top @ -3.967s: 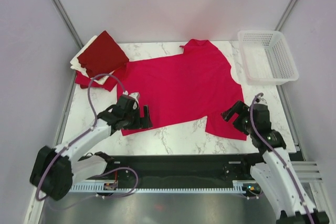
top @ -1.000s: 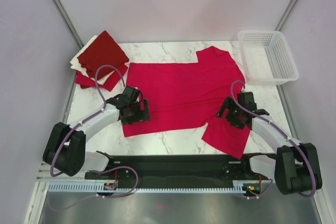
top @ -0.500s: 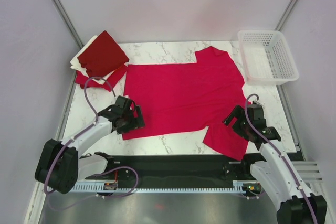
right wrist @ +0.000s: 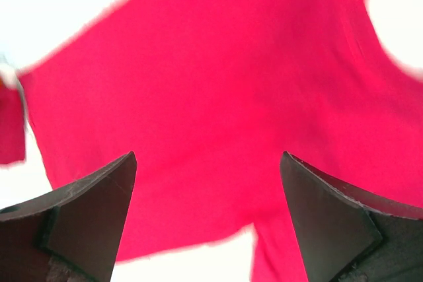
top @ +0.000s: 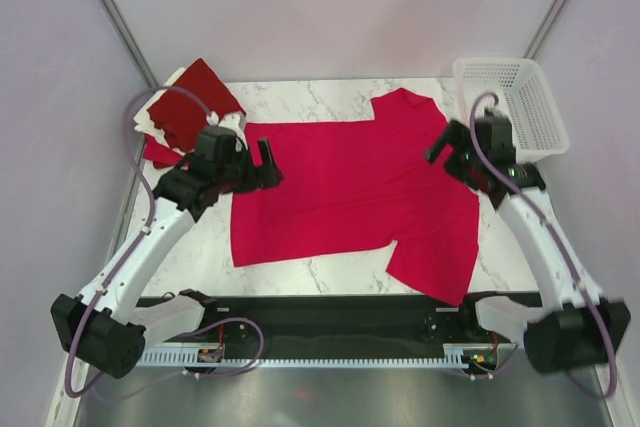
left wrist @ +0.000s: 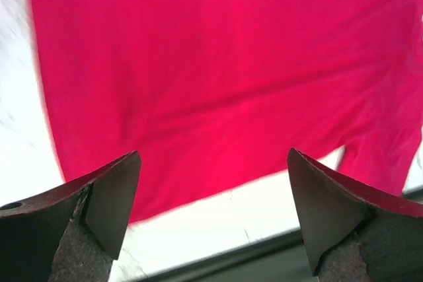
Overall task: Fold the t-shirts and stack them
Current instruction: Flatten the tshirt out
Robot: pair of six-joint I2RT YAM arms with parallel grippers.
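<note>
Text on the crimson t-shirt [top: 350,187]: none; plain fabric in the top view and both wrist views.
Text on the folded t-shirts [top: 188,109]: none readable; plain dark red on top.
Label on the white basket [top: 497,63]: none readable.
Brands, numbers, signs elsewhere: none can be read in any view.
</note>
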